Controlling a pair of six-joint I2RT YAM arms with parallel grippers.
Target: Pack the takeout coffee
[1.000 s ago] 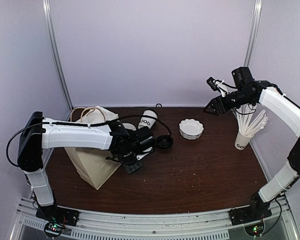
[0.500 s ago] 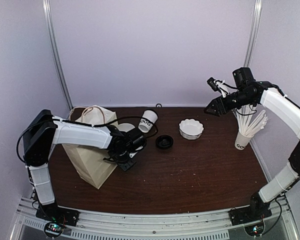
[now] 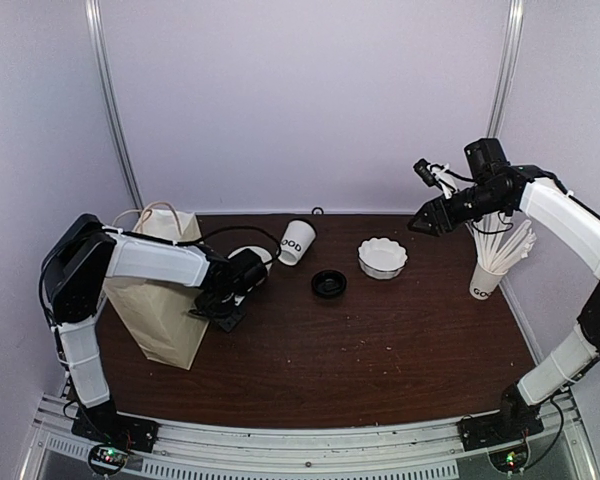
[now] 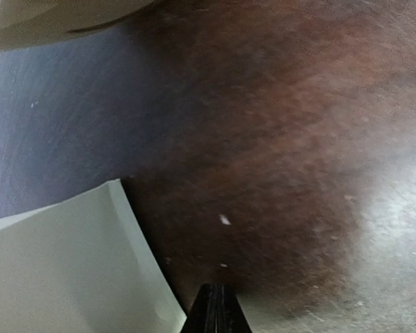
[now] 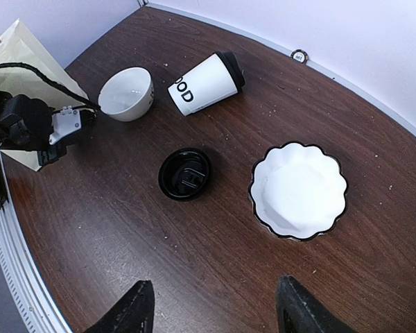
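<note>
**bag upright, coffee not yet in it**

pale lilac walls close in a dark wooden table (image 3: 380,350), and the packing has hardly begun. the takeout cup (image 3: 296,241) lies on its side near the far edge, left of the middle, lettering up. its black lid (image 3: 328,284) is on, and a round black piece lies apart from it, flat on the wood towards the table's centre. the paper bag (image 3: 155,300) stands at the left edge.

the left gripper (image 4: 216,306) is low over the wood just beside the bag's wall, with its jaws pinched together and nothing visible between them. a small white bowl (image 5: 127,94) sits close behind it. the right gripper (image 3: 424,218) hangs high over the far right corner, with jaws apart and empty. it looks down on a scalloped bowl (image 3: 382,257), and the cup of white sticks (image 3: 488,278) stands by the right edge.

the step in hand looks like readying the bag (neither arm is on the coffee). the next move calls for getting a firm hold across the cup's tapered side. the cup then has to be carried to the bag's mouth, which needs to stay open.

a second ago the left arm stretched towards the table's middle, close to the cup and black piece, and the bag slumped wide. now the arm has drawn back leftwards and the bag stands straighter and nearer the left edge. cup, black piece and right arm have barely shifted.
</note>
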